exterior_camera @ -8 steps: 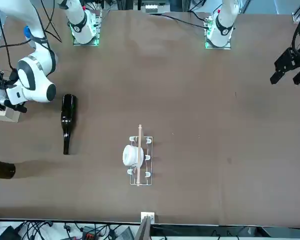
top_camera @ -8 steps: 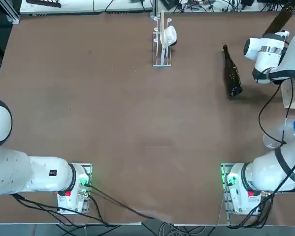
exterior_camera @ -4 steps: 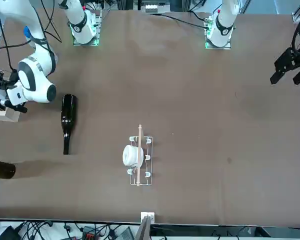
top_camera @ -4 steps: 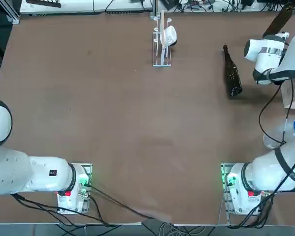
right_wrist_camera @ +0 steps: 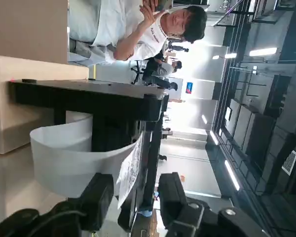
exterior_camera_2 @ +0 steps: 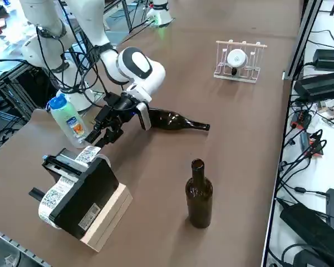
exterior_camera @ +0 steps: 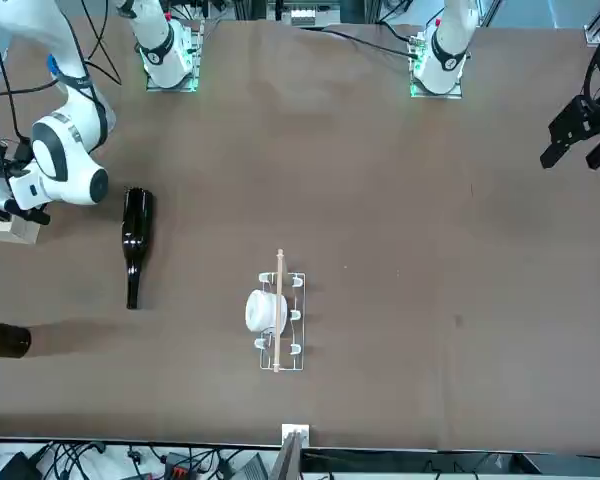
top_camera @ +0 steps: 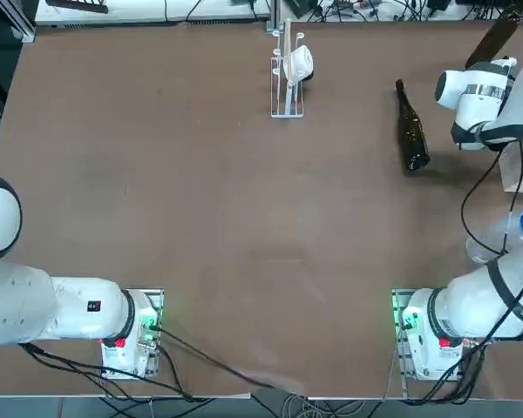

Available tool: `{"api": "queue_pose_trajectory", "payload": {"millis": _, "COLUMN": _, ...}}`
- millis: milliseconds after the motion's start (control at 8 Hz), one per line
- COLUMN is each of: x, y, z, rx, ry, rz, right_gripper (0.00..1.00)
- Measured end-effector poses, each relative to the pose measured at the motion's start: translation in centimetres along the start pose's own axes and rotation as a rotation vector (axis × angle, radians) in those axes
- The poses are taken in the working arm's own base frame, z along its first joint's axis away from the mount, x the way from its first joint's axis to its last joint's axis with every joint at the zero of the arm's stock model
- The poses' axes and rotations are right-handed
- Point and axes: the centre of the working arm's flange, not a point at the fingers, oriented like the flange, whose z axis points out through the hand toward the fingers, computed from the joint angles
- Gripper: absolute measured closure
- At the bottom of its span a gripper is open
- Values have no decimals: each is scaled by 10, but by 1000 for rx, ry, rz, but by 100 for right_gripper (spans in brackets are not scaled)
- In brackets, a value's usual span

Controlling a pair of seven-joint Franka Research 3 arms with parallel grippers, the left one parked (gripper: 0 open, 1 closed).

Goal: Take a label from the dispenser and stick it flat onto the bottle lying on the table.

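The dark glass bottle (exterior_camera_2: 170, 120) lies on its side on the brown table, also seen from above (top_camera: 411, 131) and from the front (exterior_camera: 133, 235). The dispenser (exterior_camera_2: 83, 194) is a black box on a pale wooden block at the table's right edge, with a strip of white printed labels curling out of it. My right gripper (exterior_camera_2: 103, 133) hovers just above its outlet, between the bottle and the dispenser. In the wrist view the gripper (right_wrist_camera: 135, 190) is open, and a peeled label (right_wrist_camera: 130, 168) hangs edge-on in the gap between the fingers without being pinched.
A second dark bottle (exterior_camera_2: 199, 194) stands upright near the dispenser. A clear plastic bottle with a blue cap (exterior_camera_2: 67, 118) stands beside my arm. A clear rack with a white lump (top_camera: 288, 78) sits at the far edge. A person (right_wrist_camera: 138, 29) sits beyond the table.
My right wrist has shifted slightly away from the lying bottle, toward the dispenser. The bottle and rack have not moved.
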Motion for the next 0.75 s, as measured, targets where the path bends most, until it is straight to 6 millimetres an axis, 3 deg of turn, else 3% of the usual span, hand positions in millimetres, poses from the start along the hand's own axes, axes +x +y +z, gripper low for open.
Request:
{"api": "queue_pose_trajectory", "payload": {"millis": 625, "x": 0, "y": 0, "z": 0, "rx": -1, "ry": 1, "rz": 0, "right_gripper": 53}}
{"api": "queue_pose_trajectory", "payload": {"millis": 750, "x": 0, "y": 0, "z": -1, "rx": -2, "ry": 1, "rz": 0, "right_gripper": 62}}
